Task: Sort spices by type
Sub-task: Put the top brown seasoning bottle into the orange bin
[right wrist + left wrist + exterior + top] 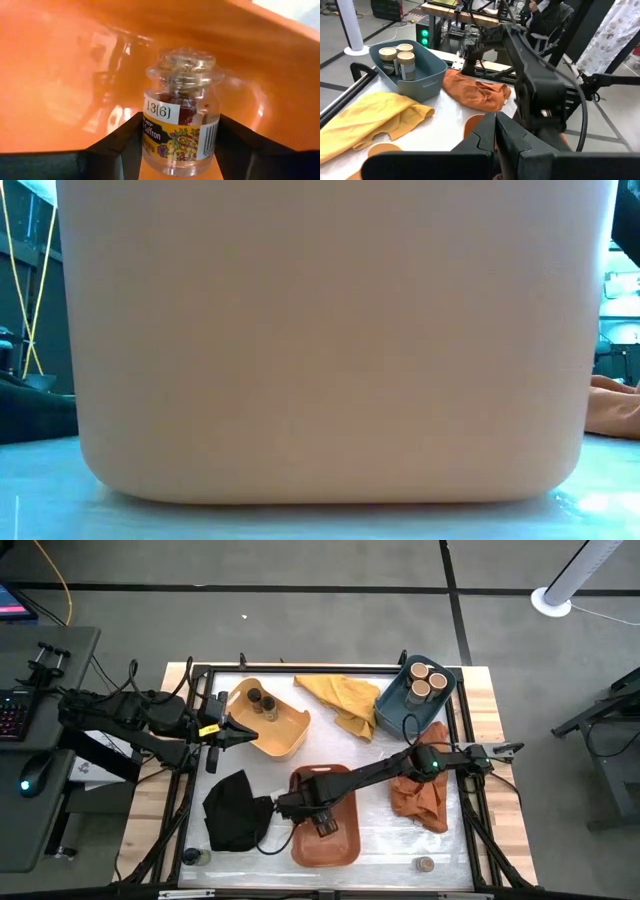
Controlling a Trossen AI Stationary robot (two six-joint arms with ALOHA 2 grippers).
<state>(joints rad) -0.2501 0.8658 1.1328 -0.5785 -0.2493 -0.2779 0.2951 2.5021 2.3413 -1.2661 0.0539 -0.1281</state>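
A small glass saffron jar (181, 125) with a cork top is in the orange tub (345, 840), where it appears to lie on its side on the floor. My right gripper (298, 808) reaches down into that tub, shut on the jar. Two slim dark jars (262, 700) stand in the yellow tub (285, 735). Three tan-topped jars (424, 680) stand in the blue tub (395, 710). My left gripper (238, 730) hovers shut and empty by the yellow tub's left rim. My right gripper pinches the saffron jar's labelled body (150, 135) between its two fingers, one on each side, below the cork. The fingers come from above, pointing down into the orange tub. Whether the jar rests on the tub's floor, I cannot tell.
A yellow cloth (345, 700) lies at the back, an orange cloth (420, 790) at the right, a black cloth (235, 810) left of the orange tub. Loose jars stand near the front edge at right (425, 863) and left (195, 856). The orange tub's wall (320, 340) fills the low view.
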